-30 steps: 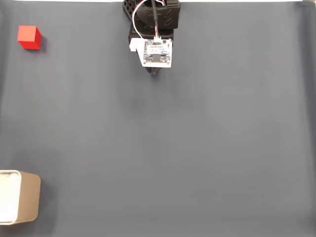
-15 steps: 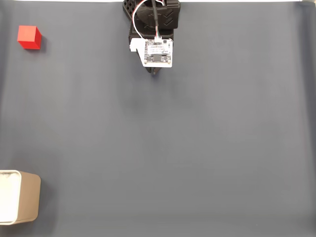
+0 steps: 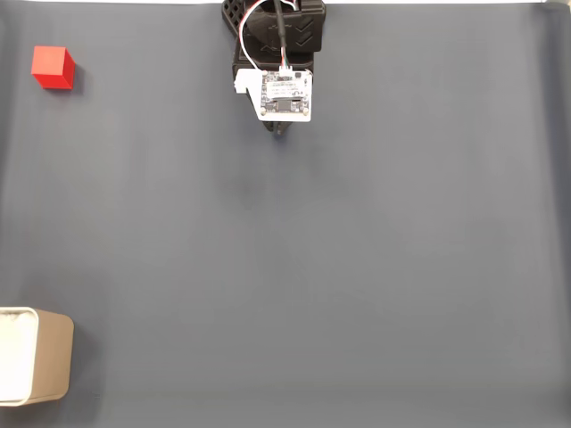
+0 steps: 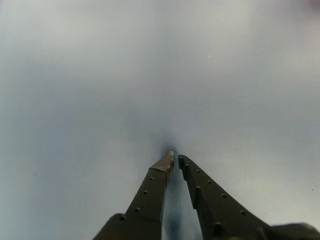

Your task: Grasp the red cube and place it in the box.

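Claw (image 4: 175, 157) closed, mat (image 3: 357, 267) around.

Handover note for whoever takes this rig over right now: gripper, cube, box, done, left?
Gripper: shut, empty, tips close over the bare grey mat, at the top centre of the fixed view.
Red cube: on the mat, top left of the fixed view, untouched.
Box: bottom left edge, upright, partly cut off by the frame.
Done: nothing yet.
Left: reach the cube, grasp it, carry it to the box, release.
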{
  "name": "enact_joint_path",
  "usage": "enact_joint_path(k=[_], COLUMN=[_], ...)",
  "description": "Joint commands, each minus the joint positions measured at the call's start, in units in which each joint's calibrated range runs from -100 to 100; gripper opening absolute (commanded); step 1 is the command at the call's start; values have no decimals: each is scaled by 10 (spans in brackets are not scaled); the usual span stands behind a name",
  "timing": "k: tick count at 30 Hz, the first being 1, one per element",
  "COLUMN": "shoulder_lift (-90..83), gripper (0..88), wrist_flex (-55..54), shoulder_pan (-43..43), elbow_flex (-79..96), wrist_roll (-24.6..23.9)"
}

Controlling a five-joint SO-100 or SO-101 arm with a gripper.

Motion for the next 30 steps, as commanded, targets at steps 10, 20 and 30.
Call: enact_joint_path(k=[10,20,30], shoulder_lift=[1,2,55], gripper=[0,0,0], wrist_flex=[-24,-140,-218], shoulder_pan=[5,12,9], elbow_flex=[5,3,-73], wrist_roll=[5,1,0])
